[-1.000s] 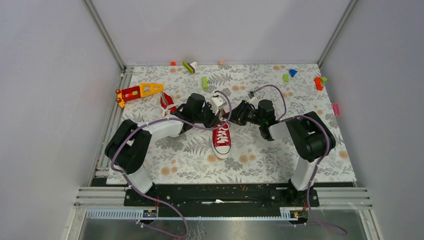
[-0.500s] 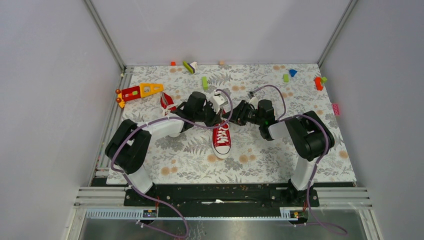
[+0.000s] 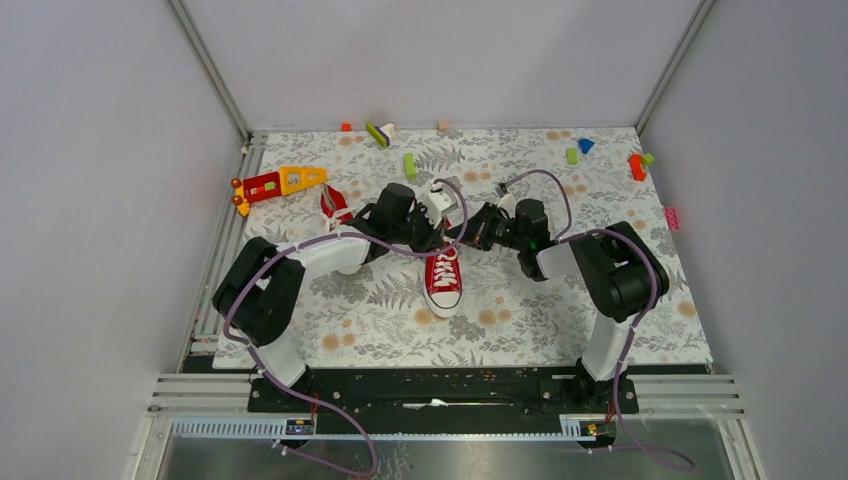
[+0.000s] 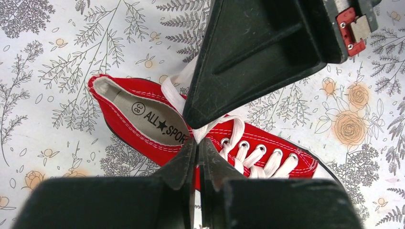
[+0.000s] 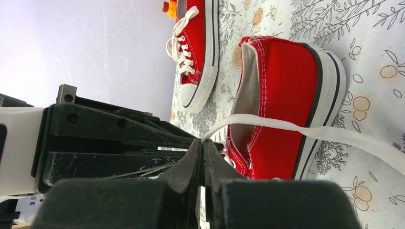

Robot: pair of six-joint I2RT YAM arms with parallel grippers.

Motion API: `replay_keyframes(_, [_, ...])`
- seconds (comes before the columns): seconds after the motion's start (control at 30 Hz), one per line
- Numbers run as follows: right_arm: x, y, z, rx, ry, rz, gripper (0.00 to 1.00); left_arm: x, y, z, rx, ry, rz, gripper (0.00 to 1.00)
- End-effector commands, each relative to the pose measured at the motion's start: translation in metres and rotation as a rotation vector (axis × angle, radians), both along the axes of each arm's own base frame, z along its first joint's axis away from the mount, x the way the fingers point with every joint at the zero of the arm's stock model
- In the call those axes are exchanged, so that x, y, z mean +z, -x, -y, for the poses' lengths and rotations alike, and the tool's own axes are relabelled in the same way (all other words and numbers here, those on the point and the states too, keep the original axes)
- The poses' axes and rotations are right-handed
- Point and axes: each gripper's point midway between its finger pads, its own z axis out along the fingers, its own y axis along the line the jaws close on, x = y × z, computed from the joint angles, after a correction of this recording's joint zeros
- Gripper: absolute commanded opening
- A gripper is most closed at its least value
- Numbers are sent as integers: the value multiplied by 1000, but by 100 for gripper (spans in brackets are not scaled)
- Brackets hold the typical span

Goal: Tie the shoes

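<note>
Item one, nearest: black base rail [image 3: 440,385] carrying both arms, at the near edge of a grey floral-printed table mat [image 3: 560,320].

Item two: red canvas low-top sneaker [image 3: 443,282] with white rubber toe cap. It stands mid-mat on its sole, toe toward the bases. White laces [image 5: 310,132] run through the eyelets; no bow is visible.

Item three: left gripper [image 4: 197,145], over the tongue end of that sneaker. Its jaws are pressed together and a lace strand runs into the tips, apparently pinched.

Item four: right gripper [image 5: 201,147], meeting the left almost tip to tip from the opposite side. Its jaws are likewise closed, and a flat strand leaves them, curving slackly past the heel opening.

Item five: second red canvas sneaker [image 5: 200,43], farther left beside the left arm, apart from both grippers.

Item six: red-and-yellow plastic toy piece [image 3: 280,182], far left, with small coloured blocks [image 3: 409,165] scattered toward the far edge.

Assessment: the step in hand looks like the first crossing of the two lace ends on the centre shoe, with the second shoe already tied. The next move calls for passing one strand around the other without losing either pinch, then pulling the strands apart evenly. The close-set fingertips risk snagging each other.
</note>
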Motion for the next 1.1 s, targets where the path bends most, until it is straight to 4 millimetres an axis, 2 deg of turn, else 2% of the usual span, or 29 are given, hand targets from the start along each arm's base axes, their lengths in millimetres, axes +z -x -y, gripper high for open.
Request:
replay_keyframes(0.0, [17,-4,-7,26,-20,71,0,24,-12,6,7,32,80,8])
replay_keyframes(0.17, [19,-4,-7,34,-14,85,0,38,-9,-6,72,62,124,31])
replay_keyframes(0.3, [20,-3,-8,45,-5,96,0,63,0,-22,160,146,194,41])
replay_keyframes(0.33, [20,-3,-8,47,-3,100,0,73,0,-26,185,180,223,47])
replay_keyframes(0.4, [20,-1,-8,53,5,105,0,90,0,-36,256,244,260,75])
replay_keyframes(0.43, [20,0,-9,56,9,110,0,97,-4,-43,329,278,260,94])
replay_keyframes(0.47, [20,1,-10,60,13,116,0,102,-11,-54,439,315,238,98])
replay_keyframes(0.53, [20,2,-11,65,22,124,0,108,-28,-84,693,408,110,99])
replay_keyframes(0.57, [20,2,-11,66,26,128,0,111,-35,-93,751,452,42,99])
replay_keyframes(0.6, [20,2,-12,68,30,129,0,112,-37,-92,726,483,-27,99])
replay_keyframes(0.67, [21,3,-12,68,38,136,0,120,-41,-78,629,541,-136,96])
replay_keyframes(0.7, [21,3,-12,69,40,139,0,117,-44,-72,618,536,-199,90])
replay_keyframes(0.8, [23,6,-12,76,44,158,0,106,-53,-56,625,466,-377,85])
replay_keyframes(0.87, [25,7,-12,80,52,174,0,95,-52,-45,618,426,-503,81])
replay_keyframes(1.07, [27,10,-15,95,66,199,0,82,-48,-15,560,368,-690,71])
